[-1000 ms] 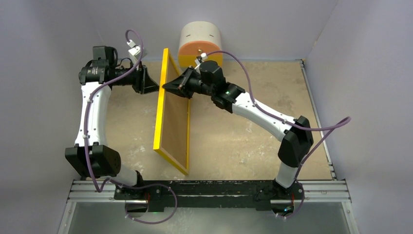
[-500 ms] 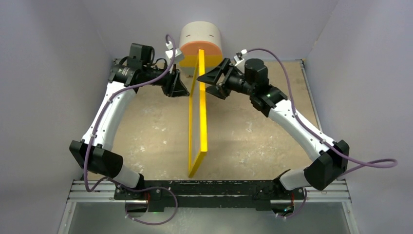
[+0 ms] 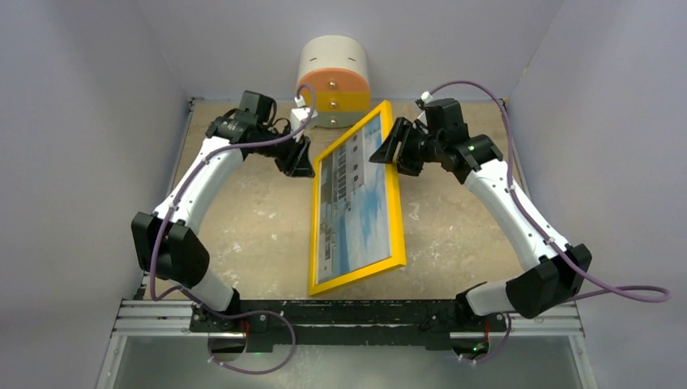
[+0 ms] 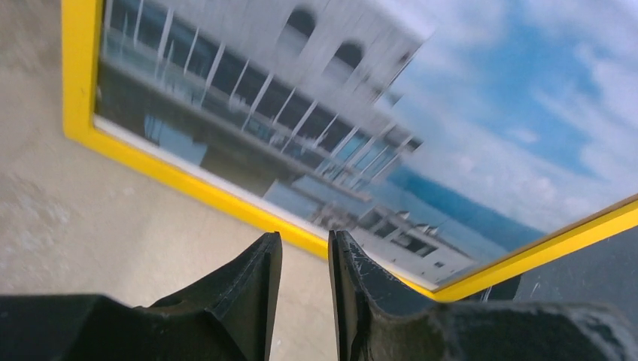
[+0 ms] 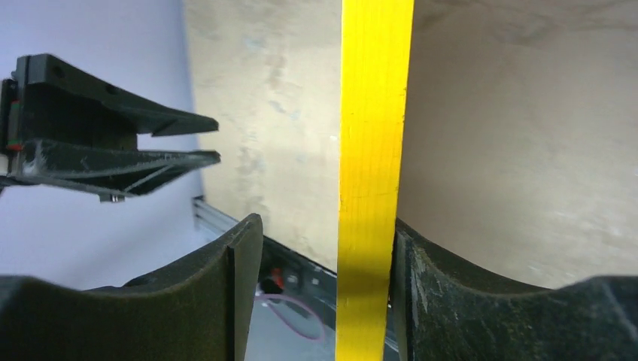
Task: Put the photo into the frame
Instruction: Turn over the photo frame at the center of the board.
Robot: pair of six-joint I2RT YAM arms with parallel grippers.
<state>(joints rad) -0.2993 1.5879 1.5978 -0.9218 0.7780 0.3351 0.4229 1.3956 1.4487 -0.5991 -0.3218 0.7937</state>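
Your right claw (image 5: 325, 222) is open astride the tilted frame (image 3: 395, 207), photo (image 3: 356, 215) inside, near the tabletop's (image 3: 243, 219) far edge; your left claw (image 4: 304, 235), slightly open, holds nothing.

Shows bright yellow on the frame (image 3: 395, 212), with white building facade and blue, cloud-streaked sky on the photo (image 3: 356, 211). Shows mottled beige on the table (image 3: 243, 219), purple on the cables (image 3: 466, 82).

Pale lilac walls (image 3: 81, 121) enclose a scuffed beige tabletop (image 3: 243, 219).
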